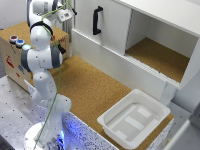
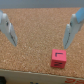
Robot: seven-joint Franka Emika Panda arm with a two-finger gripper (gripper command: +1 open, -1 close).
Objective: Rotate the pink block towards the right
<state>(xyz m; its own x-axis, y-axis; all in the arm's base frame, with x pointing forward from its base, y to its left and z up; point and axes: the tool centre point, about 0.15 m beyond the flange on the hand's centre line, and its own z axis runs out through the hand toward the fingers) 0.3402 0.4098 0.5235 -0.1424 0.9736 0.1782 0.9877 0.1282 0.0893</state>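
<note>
Cork covers the whole work surface (image 1: 95,90), a warm brown sheet running under everything from the white cabinet (image 1: 145,35) down to the front edge. That cabinet is my landmark: a tall white unit along the back, with a black handle (image 1: 97,21) on its closed door and an open compartment beside it, floored in the same cork. Just in front of the cabinet's open end, near the cork's front corner, sits a white plastic tray (image 1: 157,111). On the far side of the cabinet's door, toward the exterior view's left, stands a wooden box (image 1: 12,60) with coloured buttons (image 1: 17,41) on its front.

The white arm (image 1: 42,55) rises beside that box, folded upward so that its wrist hangs high, close to the cabinet's handled door. From the exterior view I cannot make out the pink block at all.

The wrist view settles it. The gripper (image 2: 41,31) hovers above bare cork with its two fingers (image 2: 9,29) spread wide, holding nothing. The pink block (image 2: 59,58) lies on the cork beneath the gripper, nearer one finger than the other and untouched by either. A dark letter marks its upper face.
</note>
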